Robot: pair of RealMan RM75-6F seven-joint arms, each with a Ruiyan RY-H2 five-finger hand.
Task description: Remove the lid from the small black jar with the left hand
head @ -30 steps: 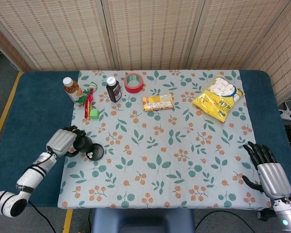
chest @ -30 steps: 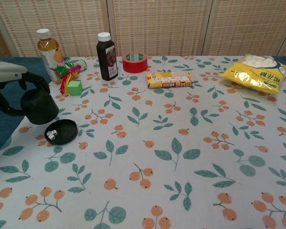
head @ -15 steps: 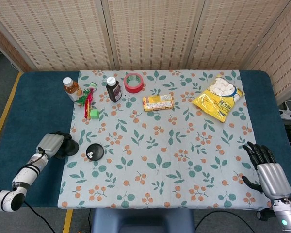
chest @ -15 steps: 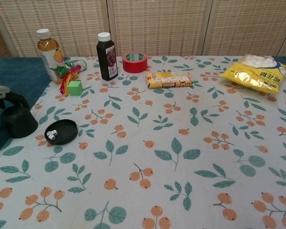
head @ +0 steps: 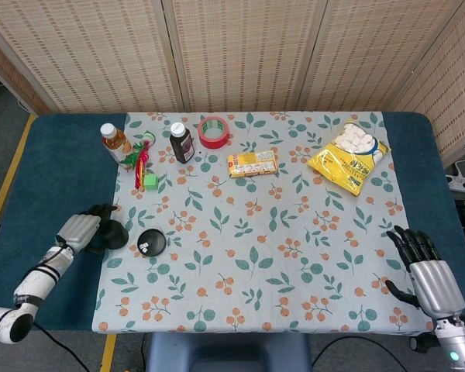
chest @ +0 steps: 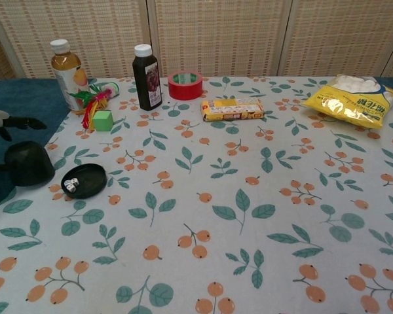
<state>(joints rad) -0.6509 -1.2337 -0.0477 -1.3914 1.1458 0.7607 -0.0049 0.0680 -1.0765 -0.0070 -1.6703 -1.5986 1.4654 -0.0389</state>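
At nine o'clock on the table, the left hand (head: 79, 229) sits over the blue table edge, its fingers spread apart above the lid (chest: 29, 163). In the chest view one finger reaches out over the dome and no finger is seen closing on it, so the hand looks wide and holds nothing. The lid, a black dome, rests at the very left border of the patterned cloth (head: 294, 263), partly on the bare blue table (head: 54, 167).

Just at three o'clock of the lid lies the small black jar (chest: 84, 180), open, a shallow black dish with white dice (chest: 71, 186) showing inside. The task looks all but finished; only pulling the hand clear seems left.

The risks sit here. Because the fingers hover so close to the dome, a careless lift or sweep could catch it and knock it toward the jar, which could tip the dice out. A push the other way could send the lid off the cloth, and if it rolls it may travel toward the table's left side.

Toward twelve o'clock from the jar stand a green cube (chest: 103, 120), an orange-drink bottle (chest: 63, 67) and a dark bottle (chest: 147, 76), well apart from the hand and in little danger.

At the far right, near four o'clock, the right hand (head: 428, 273) rests with fingers apart, empty, well away from everything.
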